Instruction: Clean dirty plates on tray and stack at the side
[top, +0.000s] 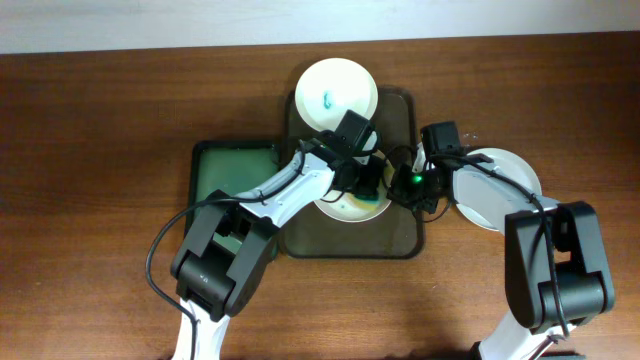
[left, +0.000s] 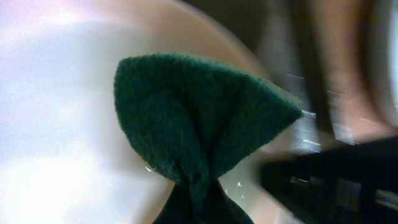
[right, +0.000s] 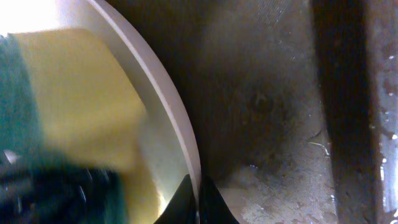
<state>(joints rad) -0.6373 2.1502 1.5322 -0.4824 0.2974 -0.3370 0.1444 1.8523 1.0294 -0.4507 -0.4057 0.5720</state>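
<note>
A white plate (top: 345, 208) lies on the dark tray (top: 400, 240), mostly hidden by both arms. My left gripper (top: 368, 190) is shut on a green and yellow sponge (left: 199, 124) and holds it above this plate (left: 56, 112). My right gripper (top: 408, 188) is shut on the plate's right rim (right: 180, 130); the sponge (right: 74, 106) shows beside it in the right wrist view. A second white plate (top: 335, 92) with a blue-green smear sits at the tray's far edge. Another white plate (top: 500, 188) lies on the table right of the tray.
A shallow green tray lies left of the dark tray, partly under my left arm. The brown table (top: 90, 200) runs all round. The dark tray's floor (right: 267, 106) looks wet and scuffed.
</note>
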